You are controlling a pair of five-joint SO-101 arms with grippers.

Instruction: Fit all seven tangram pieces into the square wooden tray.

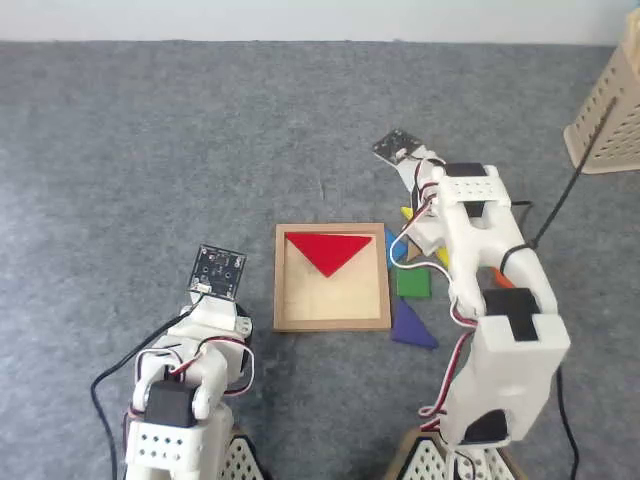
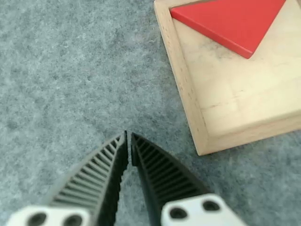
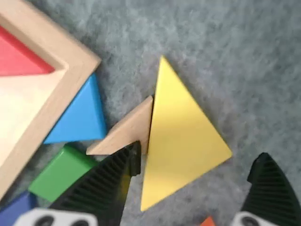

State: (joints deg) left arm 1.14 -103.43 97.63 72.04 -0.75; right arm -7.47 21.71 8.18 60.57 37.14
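1. Tangram pieces lie grouped against the wooden tray [image 3: 56, 44] on its right-arm side. The right gripper [image 3: 197, 157] stands over them with its jaws spread wide, straddling the yellow triangle [image 3: 181, 136]. One finger's tip sits at the seam between that triangle and a plain wood-coloured triangle [image 3: 129, 132]. Whether it touches either piece cannot be told.
2. The yellow triangle lies flat on the bench [image 1: 150, 150], well off the tray's corner. One of its edges rests against the wood-coloured triangle, which lies between it and the tray.
3. A light blue triangle [image 3: 82, 115] lies flush against the tray's outer wall, just beside the wood-coloured one.
4. A green square [image 3: 59, 172] sits next along that wall. A dark blue piece [image 1: 412, 325] lies beyond it, off the tray's near corner. A sliver of an orange piece [image 3: 207, 221] shows farther from the tray than the yellow triangle.
5. The tray holds a red triangle [image 1: 327, 250]. It lies flat with its long edge along the far wall and its point aimed at the tray's middle.
6. The left gripper [image 2: 129, 136] hangs above grey bench just off the tray's near corner on the left-arm side. Its jaws are drawn together to a thin slit, with no piece between them.
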